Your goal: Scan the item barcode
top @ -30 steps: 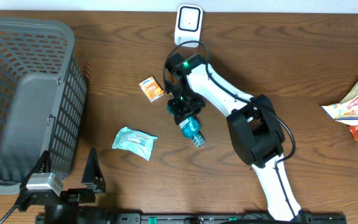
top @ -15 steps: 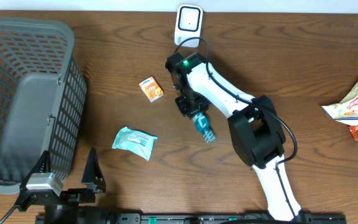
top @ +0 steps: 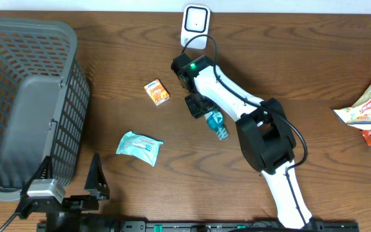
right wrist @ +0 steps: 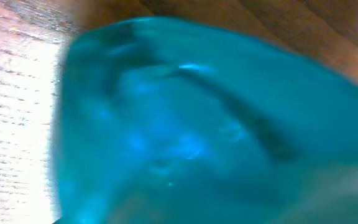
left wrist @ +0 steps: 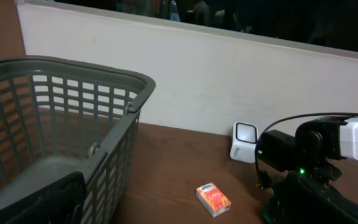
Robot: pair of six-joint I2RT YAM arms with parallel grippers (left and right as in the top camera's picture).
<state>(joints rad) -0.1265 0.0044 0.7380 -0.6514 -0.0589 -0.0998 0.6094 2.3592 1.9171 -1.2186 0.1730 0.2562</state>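
- Since a second ago the small teal-blue plastic bottle (top: 218, 124) has swung from below the right gripper (top: 198, 106) round to its right, closer to the arm's black elbow, and the gripper has drawn up a little towards the white box-shaped barcode scanner (top: 196, 24).
- The bottle now sits just beside the gripper, tilted with its cap end away from the scanner. The right wrist view shows only a teal blur (right wrist: 216, 124).
- I cannot tell whether the right pincer is spread or pinching the bottle, as its fingers are hidden from above.
- The left gripper (top: 69, 176) is parked at the near edge by the grey plastic basket (top: 18, 38), fingers spread wide and holding nothing.
- To do the step well (a judgement), get a firm pinch on the bottle's body, leave the label uncovered, then turn the barcode square to the scanner's window and hold it steady.
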